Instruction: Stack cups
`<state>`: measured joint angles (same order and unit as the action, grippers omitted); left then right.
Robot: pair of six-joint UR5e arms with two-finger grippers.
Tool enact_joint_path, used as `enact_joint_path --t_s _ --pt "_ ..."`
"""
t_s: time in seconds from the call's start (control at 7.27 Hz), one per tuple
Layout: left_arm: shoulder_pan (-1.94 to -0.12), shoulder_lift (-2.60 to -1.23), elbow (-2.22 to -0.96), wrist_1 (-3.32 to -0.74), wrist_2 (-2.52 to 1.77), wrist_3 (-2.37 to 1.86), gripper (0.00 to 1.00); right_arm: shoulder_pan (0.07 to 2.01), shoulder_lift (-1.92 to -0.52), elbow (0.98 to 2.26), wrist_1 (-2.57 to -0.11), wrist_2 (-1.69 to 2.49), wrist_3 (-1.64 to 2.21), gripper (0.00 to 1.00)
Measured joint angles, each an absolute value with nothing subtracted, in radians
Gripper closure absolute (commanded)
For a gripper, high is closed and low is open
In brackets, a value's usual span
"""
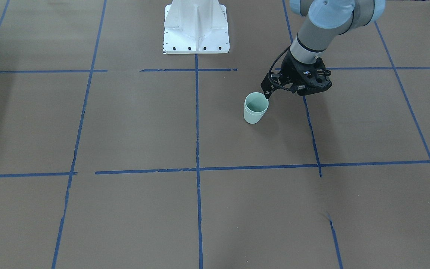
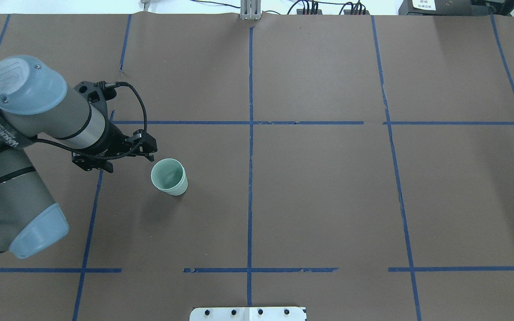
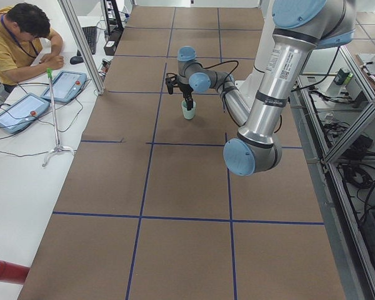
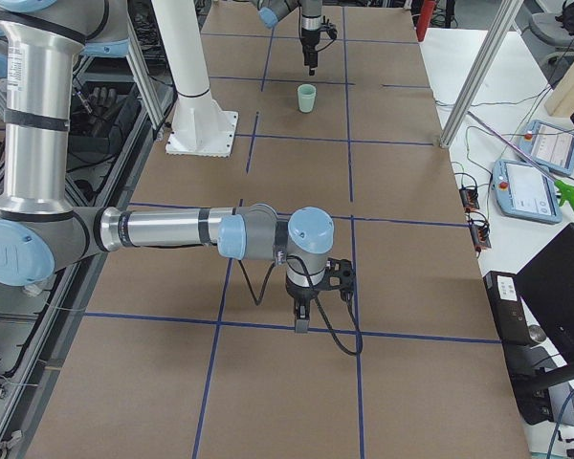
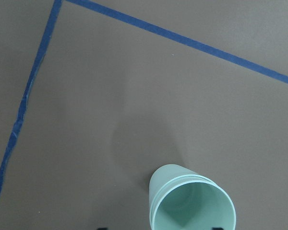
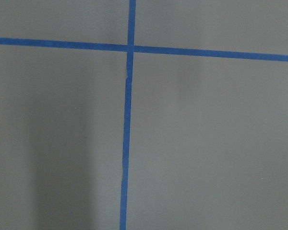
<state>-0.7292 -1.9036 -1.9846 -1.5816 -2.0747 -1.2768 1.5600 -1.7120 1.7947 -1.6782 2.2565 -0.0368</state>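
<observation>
Cups stand nested, tips of left claw barely showing.

The cups are pale mint green. The desk is brown, gridded with blue tape lines. The left pincer is black, its arm grey with light-blue caps; the base white.

Soft, even overhead light fills every view, with no glare on the matte brown paper-covered table. The nested pale mint-green plastic tumblers throw only a faint, blurred-edged shadow. The front-facing view dims along its left edge. The right wrist view looks slightly soft, and darker at lower left.
</observation>
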Motion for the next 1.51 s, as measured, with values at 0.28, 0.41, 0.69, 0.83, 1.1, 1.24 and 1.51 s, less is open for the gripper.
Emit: enact_joint_path --t_s 0.28,0.41,0.69,0.83,1.1,1.24,1.51 --pt "-0.885 -1.774 -1.987 -1.587 -2.107 -0.942 0.00 1.559 -1.712 1.795 -1.678 2.256 -0.037 0.00" --pt "-0.990 -1.693 -1.986 -1.587 -2.139 -0.735 0.00 1.559 -1.712 1.795 -1.678 2.256 -0.037 0.00" --pt "-1.216 -1.543 -1.957 -1.585 -2.170 -0.315 0.00 1.559 -1.712 1.795 -1.678 2.256 -0.037 0.00" --pt "-1.323 -1.492 -1.924 -1.584 -2.185 -0.148 0.00 1.559 -1.712 1.795 -1.678 2.256 -0.037 0.00" --pt "-1.477 -1.416 -1.858 -1.585 -2.251 0.018 0.00 1.560 -1.712 1.795 -1.678 2.256 -0.037 0.00" --pt "-1.523 -1.396 -1.836 -1.584 -2.281 0.075 0.00 1.560 -1.712 1.795 -1.678 2.256 -0.037 0.00" --pt "-1.562 -1.362 -1.824 -1.581 -2.316 0.136 0.00 1.560 -1.712 1.795 -1.678 2.256 -0.037 0.00"
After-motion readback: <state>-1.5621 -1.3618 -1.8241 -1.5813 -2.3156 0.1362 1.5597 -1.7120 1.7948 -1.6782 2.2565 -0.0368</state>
